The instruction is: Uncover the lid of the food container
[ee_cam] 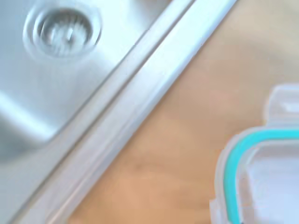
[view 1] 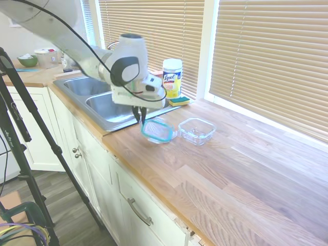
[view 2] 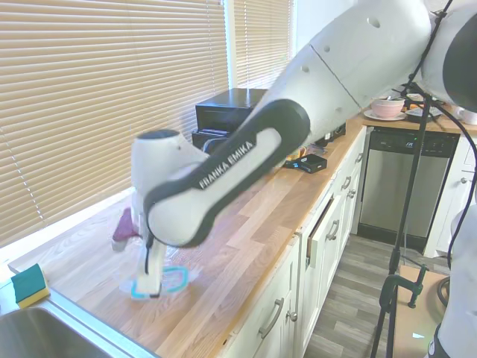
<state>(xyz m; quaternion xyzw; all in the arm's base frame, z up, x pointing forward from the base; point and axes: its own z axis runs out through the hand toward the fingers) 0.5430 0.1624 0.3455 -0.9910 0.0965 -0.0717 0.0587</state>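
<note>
Wrist view: teal-rimmed lid (ee_cam: 254,182) fills one corner, blurred, over the wooden counter (ee_cam: 177,140), with the steel sink (ee_cam: 60,84) and its drain beyond.
Gripper (view 1: 140,119): dark fingers pinched narrow on the lid's sink-side edge.
Lid (view 1: 157,130): tilted, seemingly lifted at the gripped edge, off the container.
Food container (view 1: 197,130): clear glass, uncovered, just beside the lid on the counter.
Farther back: yellow-labelled canister (view 1: 172,78) and sponge (view 1: 179,101) by the window.
</note>
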